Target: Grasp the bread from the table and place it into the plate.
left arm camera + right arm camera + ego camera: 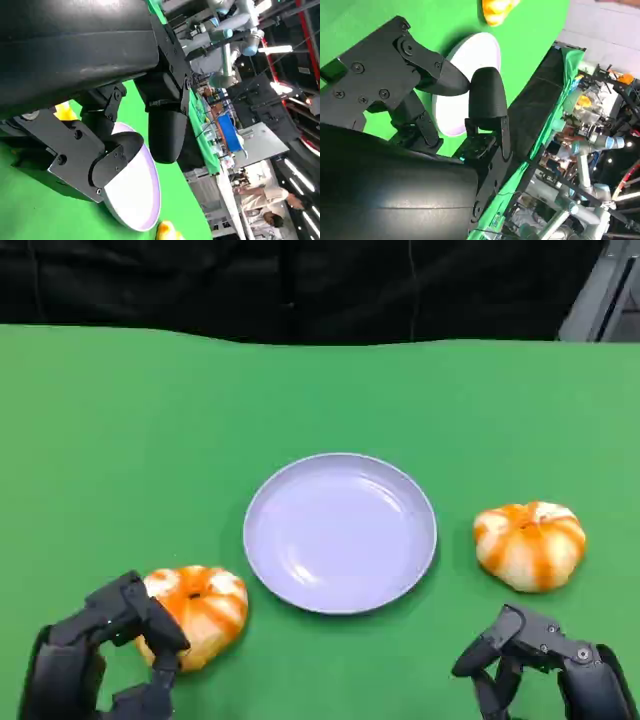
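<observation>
Nearest to us: left hand [110, 645] sits at the lower left of the head view, fingers closed together, hovering over the near-left side of the left bread [197, 612]. They neither grip it nor touch it. That bread lies on the table [100, 440], just beside the plate's near-left rim.

Right hand [540, 660] at the lower right holds nothing, fingers bent downward with a gap between them, hovering over bare green. The right bread [530, 543] lies a little beyond it, near the plate's right rim but apart from it.

Plate [340, 532] is centred between the two breads, lavender, nothing in it. Nothing stands between either bread and the plate.

Table is covered in flat green cloth; a black curtain [300, 285] hangs past its far edge.

In the wrist views we see a workshop beyond: silver robot arms [235, 30], cluttered benches with a blue box [230, 132], ceiling strip lights, and a person [265, 195] standing off to the side.
</observation>
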Action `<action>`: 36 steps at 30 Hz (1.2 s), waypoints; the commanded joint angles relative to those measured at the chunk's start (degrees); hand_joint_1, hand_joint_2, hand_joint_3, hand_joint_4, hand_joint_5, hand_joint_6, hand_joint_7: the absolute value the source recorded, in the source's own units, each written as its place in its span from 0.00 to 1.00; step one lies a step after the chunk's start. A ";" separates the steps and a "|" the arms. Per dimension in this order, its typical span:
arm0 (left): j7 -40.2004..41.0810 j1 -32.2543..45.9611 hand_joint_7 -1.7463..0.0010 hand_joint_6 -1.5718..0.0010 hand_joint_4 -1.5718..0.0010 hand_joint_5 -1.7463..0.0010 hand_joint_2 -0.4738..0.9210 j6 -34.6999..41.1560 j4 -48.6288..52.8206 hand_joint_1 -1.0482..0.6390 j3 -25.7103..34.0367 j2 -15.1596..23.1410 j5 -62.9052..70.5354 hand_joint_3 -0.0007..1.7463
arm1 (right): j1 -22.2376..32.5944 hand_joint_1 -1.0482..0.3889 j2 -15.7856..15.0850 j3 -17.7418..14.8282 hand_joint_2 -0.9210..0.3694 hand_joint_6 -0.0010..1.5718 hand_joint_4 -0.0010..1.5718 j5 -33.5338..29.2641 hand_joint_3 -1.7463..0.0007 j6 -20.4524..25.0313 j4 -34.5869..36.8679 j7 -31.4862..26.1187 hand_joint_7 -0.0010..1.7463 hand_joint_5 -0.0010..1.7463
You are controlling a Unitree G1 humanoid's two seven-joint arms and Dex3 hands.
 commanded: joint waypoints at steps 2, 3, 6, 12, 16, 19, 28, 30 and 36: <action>0.02 -0.39 0.15 0.52 0.50 0.02 0.69 -0.59 0.54 0.61 0.66 0.59 -0.13 0.67 | 0.09 0.60 -0.29 -0.01 0.40 0.49 0.55 0.37 0.31 0.17 -0.50 0.00 0.73 1.00; -0.01 -0.36 0.15 0.52 0.50 0.02 0.69 -0.46 0.47 0.61 0.65 0.58 -0.21 0.67 | 0.07 0.60 -0.28 -0.03 0.40 0.49 0.55 0.20 0.32 0.17 -0.52 -0.10 0.73 1.00; -0.09 -0.35 0.15 0.52 0.50 0.02 0.69 -0.37 0.39 0.61 0.61 0.54 -0.43 0.67 | 0.02 0.60 -0.33 -0.08 0.40 0.49 0.55 0.01 0.32 0.03 -0.52 -0.19 0.73 1.00; -0.14 -0.38 0.15 0.52 0.50 0.02 0.69 -0.41 0.50 0.60 0.64 0.64 -0.48 0.68 | 0.07 0.60 -0.27 0.01 0.39 0.49 0.55 0.45 0.32 0.11 -0.54 0.07 0.73 1.00; -0.79 -0.41 0.23 0.52 0.51 0.09 0.70 -0.39 0.71 0.61 0.44 0.62 -1.74 0.66 | 0.10 0.60 -0.27 0.04 0.39 0.49 0.55 0.41 0.32 0.14 -0.52 0.05 0.73 1.00; -1.00 -0.29 0.46 0.49 0.55 0.25 0.77 0.27 0.60 0.61 0.47 0.35 -2.52 0.53 | 0.08 0.61 -0.31 -0.02 0.39 0.49 0.55 0.27 0.32 0.17 -0.48 -0.02 0.73 1.00; 3.38 -0.45 0.99 0.63 0.66 0.80 0.99 -0.55 1.43 0.49 2.41 1.64 8.91 0.03 | 0.20 0.62 -0.31 0.18 0.39 0.49 0.55 0.19 0.31 -0.13 -0.62 0.00 0.73 1.00; 6.49 -0.51 1.00 0.73 0.72 0.86 0.98 -0.79 1.36 0.45 3.24 2.30 15.20 0.01 | 0.31 0.62 -0.33 0.26 0.39 0.49 0.54 -0.28 0.31 -0.32 -0.65 -0.24 0.74 1.00; 12.88 -0.37 1.00 0.86 0.82 0.92 0.95 3.27 -0.38 0.35 2.63 5.28 29.10 0.00 | 0.83 0.61 -0.14 0.66 0.39 0.48 0.55 -1.21 0.32 -0.31 -1.03 -0.81 0.74 1.00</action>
